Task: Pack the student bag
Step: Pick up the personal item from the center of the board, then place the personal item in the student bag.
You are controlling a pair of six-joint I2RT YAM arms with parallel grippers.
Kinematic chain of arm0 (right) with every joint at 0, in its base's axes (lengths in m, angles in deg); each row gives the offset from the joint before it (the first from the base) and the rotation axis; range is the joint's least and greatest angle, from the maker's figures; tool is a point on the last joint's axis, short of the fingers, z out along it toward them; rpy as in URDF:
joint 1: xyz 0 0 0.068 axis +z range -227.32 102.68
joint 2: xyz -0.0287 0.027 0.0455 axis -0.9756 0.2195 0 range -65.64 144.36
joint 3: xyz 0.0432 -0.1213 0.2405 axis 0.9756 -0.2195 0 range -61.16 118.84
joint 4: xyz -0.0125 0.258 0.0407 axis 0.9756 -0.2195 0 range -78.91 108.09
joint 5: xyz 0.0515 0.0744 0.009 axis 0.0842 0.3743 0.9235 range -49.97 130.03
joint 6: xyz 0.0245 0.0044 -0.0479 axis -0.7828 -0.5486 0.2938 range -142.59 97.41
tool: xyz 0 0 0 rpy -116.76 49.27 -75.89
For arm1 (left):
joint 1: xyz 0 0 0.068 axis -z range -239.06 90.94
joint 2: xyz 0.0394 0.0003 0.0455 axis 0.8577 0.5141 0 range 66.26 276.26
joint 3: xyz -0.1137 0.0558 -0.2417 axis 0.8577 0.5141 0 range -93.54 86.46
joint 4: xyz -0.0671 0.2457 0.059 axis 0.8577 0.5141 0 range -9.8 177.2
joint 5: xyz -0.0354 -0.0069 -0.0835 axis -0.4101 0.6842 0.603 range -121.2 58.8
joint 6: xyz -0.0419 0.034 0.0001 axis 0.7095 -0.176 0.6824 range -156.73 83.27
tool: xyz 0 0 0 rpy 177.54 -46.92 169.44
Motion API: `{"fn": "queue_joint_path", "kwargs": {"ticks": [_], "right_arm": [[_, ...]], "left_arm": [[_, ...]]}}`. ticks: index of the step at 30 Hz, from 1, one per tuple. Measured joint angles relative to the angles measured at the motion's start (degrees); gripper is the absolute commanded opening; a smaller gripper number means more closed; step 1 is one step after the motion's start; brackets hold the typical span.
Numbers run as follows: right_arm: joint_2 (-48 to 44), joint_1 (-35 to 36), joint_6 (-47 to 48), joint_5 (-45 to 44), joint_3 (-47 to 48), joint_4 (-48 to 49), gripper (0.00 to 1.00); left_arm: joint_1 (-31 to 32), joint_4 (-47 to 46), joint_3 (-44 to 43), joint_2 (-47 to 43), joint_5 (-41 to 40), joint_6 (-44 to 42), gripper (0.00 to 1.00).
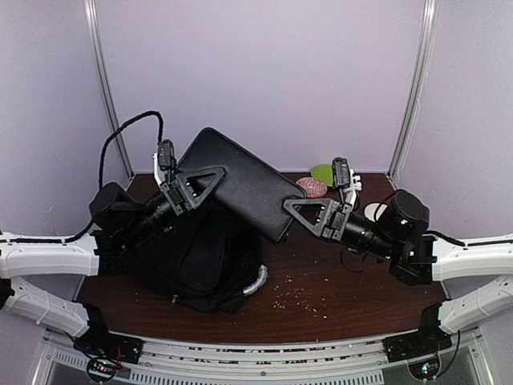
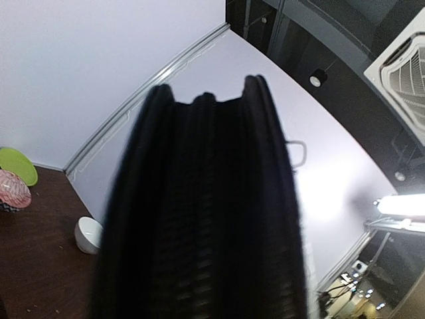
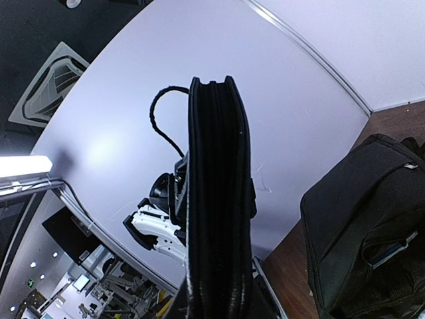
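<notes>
The student bag (image 1: 200, 265) is seen slumped on the bench (image 1: 353, 281) at the left, partly under the left arm, its silvery handle (image 1: 256, 281) turned toward the middle. Whether its mouth is open cannot be told. Just above and behind it, a flat black case (image 1: 240, 184) is held tilted in the air. One end is clamped in the left fingers (image 1: 204, 178) and the other in the right fingers (image 1: 300, 208). The case has not yet been put in, so packing is judged to be at an early stage. A green plate (image 1: 323, 172) and a white bowl (image 1: 375, 211) are left on the bench behind the right arm.
</notes>
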Motion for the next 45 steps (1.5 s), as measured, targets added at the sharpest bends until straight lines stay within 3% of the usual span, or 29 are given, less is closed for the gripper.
{"fn": "queue_joint_path", "kwargs": {"ticks": [2,4,5,11,16,24,31,33,36,41,45], "right_arm": [[-0.92,0.00,0.76,-0.42,0.02,-1.86,0.00],[-2.78,0.02,1.88,-1.29,0.02,-5.66,0.00],[-4.02,0.02,2.86,-1.92,0.02,-8.04,0.00],[-17.14,0.31,9.31,-12.46,-0.52,-25.92,0.00],[-28.52,-0.39,11.65,-23.67,-3.34,-38.23,0.00],[-33.86,-1.33,10.32,-30.71,-8.02,-51.58,0.00],[-34.34,-1.33,8.79,-30.75,-9.46,-55.08,0.00],[-34.16,-1.33,8.59,-30.38,-9.49,-54.93,0.00],[-33.44,-1.36,8.50,-29.24,-9.79,-53.96,0.00],[-30.69,-1.36,8.39,-24.61,-10.08,-52.48,0.00],[-27.96,-1.36,8.20,-19.39,-10.08,-50.14,0.00]], "left_arm": [[0.00,2.29,0.02,-0.92,0.04,-1.18,0.83],[0.02,5.60,0.26,-2.69,-0.17,-2.40,0.96],[0.02,8.35,0.50,-4.04,-0.74,-3.39,0.98],[1.20,38.97,-1.60,-12.72,-10.19,-14.21,0.98],[10.29,66.01,-12.02,-6.82,-26.51,-24.55,0.98],[16.85,89.22,-25.18,14.80,-40.89,-29.92,0.98],[17.07,97.79,-30.95,29.14,-48.41,-31.26,0.97],[17.05,99.19,-32.61,31.85,-50.40,-31.39,0.91],[16.94,100.19,-34.27,34.60,-53.48,-30.88,0.72],[16.28,101.70,-34.32,33.14,-56.46,-29.75,0.33],[15.85,101.98,-34.25,25.31,-56.85,-29.11,0.02]]}}
